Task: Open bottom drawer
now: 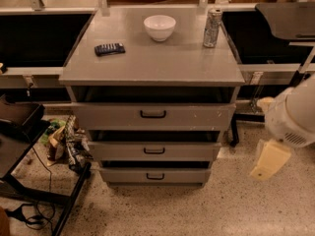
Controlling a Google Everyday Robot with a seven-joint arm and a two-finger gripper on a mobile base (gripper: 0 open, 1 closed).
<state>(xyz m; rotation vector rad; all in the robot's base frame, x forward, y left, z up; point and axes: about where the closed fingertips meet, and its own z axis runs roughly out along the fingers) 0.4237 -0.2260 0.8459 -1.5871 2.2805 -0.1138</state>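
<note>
The grey metal cabinet (147, 65) has three drawers, each with a small black loop handle. The bottom drawer (128, 175) has the shallowest front and sits lowest, just above the floor, with its handle (155, 176) in the middle. A dark gap shows above its front. My arm's white rounded part (295, 117) is at the right edge. My gripper, a cream piece (269, 160), hangs below it, to the right of the cabinet and apart from it, at about the height of the lower drawers.
On the cabinet top stand a white bowl (159, 26), a metal can (212, 27) and a black remote (109, 48). Floor clutter (63, 142), a black stand (19, 132) and cables (29, 215) lie left. Speckled floor lies in front.
</note>
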